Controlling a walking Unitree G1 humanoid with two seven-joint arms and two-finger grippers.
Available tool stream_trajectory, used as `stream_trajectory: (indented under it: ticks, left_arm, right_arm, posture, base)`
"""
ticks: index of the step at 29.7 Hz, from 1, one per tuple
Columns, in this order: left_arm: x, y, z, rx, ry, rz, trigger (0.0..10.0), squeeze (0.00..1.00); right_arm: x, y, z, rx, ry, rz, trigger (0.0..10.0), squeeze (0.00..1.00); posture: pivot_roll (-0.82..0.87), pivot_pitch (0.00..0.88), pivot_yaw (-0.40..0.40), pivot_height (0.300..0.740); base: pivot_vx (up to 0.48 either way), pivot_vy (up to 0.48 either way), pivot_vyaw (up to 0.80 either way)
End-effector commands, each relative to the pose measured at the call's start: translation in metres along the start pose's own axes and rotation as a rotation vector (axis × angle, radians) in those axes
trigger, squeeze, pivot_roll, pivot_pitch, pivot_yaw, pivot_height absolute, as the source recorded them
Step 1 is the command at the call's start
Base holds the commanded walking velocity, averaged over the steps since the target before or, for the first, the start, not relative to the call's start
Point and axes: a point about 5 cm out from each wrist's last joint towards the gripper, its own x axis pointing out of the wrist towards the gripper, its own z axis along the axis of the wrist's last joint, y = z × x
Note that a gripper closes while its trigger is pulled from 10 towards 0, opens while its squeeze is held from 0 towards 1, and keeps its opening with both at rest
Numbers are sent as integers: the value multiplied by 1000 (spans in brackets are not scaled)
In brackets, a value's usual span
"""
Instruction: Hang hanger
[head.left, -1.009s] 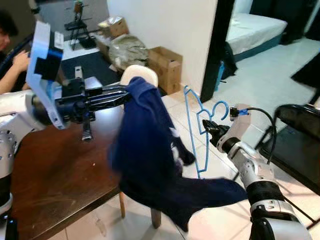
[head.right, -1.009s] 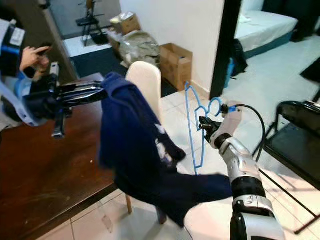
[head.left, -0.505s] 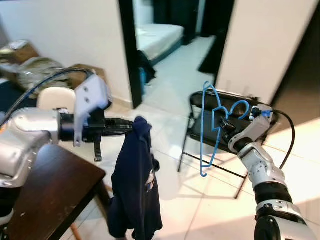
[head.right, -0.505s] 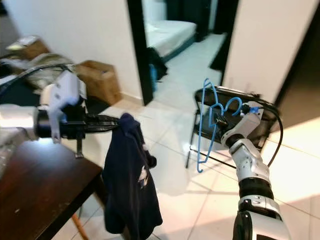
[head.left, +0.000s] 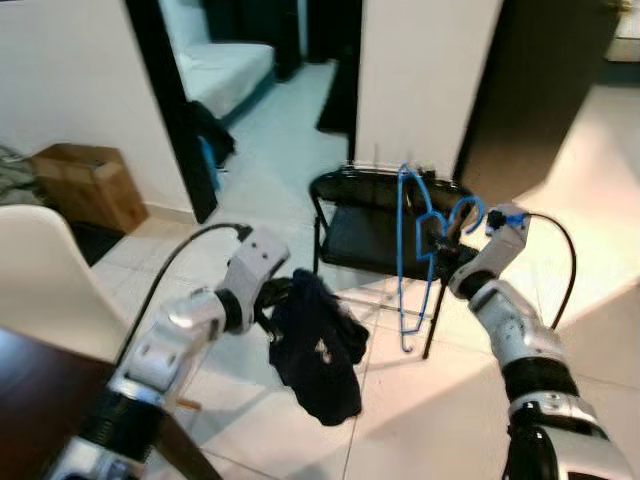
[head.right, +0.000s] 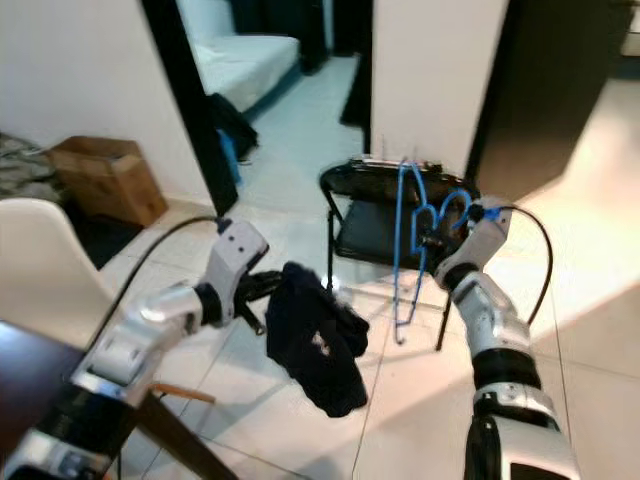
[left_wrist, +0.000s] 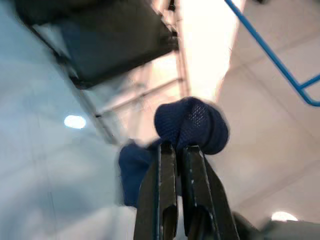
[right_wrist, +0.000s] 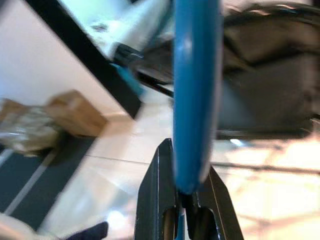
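Note:
A blue wire hanger (head.left: 406, 250) hangs upright in my right gripper (head.left: 436, 240), which is shut on it near the hook; the right wrist view has the blue hanger bar (right_wrist: 195, 90) pinched between the black fingers (right_wrist: 155, 200). A dark navy garment (head.left: 315, 345) dangles low over the floor from my left gripper (head.left: 275, 305), which is shut on its top fold. In the left wrist view the navy cloth (left_wrist: 190, 125) bunches at the closed fingertips (left_wrist: 167, 155). The hanger sits to the right of the garment, apart from it.
A black folding chair (head.left: 375, 215) stands just behind the hanger. A white chair back (head.left: 45, 270) and a dark table corner (head.left: 30, 390) are at lower left. A cardboard box (head.left: 85, 185) sits by the wall, beside a doorway to a room with a bed (head.left: 225, 70).
The camera has turned right, so the black chair is now central. My left arm has dropped and pulled in, lowering the garment toward the floor. The right gripper still holds the hanger.

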Motion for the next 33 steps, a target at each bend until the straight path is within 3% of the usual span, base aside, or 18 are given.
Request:
stream_trajectory:
  ticks: [1, 5, 7, 12, 18, 27, 33]
  left_arm:
    - [-7, 21, 10, -149, -105, 149, 10000, 0]
    - [-9, 24, 9, -193, -129, 156, 10000, 0]
    - [-5, 15, 10, -165, -146, 31, 10000, 0]
    - [0, 3, 10, -142, -140, -111, 10000, 0]
    - [-1, 0, -1, -296, -75, -314, 10000, 0]
    - [-5, -1, -4, -302, -59, -365, 10000, 0]
    - [-7, 1, -2, -229, -83, -377, 10000, 0]
  right_arm:
    - [2, 3, 6, -42, -3, 16, 10000, 0]
    - [2, 2, 6, -49, 3, 17, 10000, 0]
    - [4, 4, 6, -59, 18, 25, 10000, 0]
    - [4, 3, 5, -65, 23, 26, 10000, 0]
    - [-1, -2, 5, -61, 27, 17, 10000, 0]
    - [-1, -2, 5, -56, 34, 26, 10000, 0]
    - [0, 1, 4, -52, 33, 46, 10000, 0]
  posture:
    - [-20, 81, 12, 740]
    - [-21, 82, 13, 740]
    - [-21, 89, 13, 740]
    - [-33, 89, 21, 740]
    - [-56, 91, 28, 740]
    - [-51, 93, 25, 740]
    - [-54, 89, 27, 740]
  base:
    - [0, 0, -769]
    - [0, 0, -772]
    - [0, 0, -769]
    - [0, 0, -771]
    - [0, 0, -770]
    - [0, 0, -774]
    - [0, 0, -772]
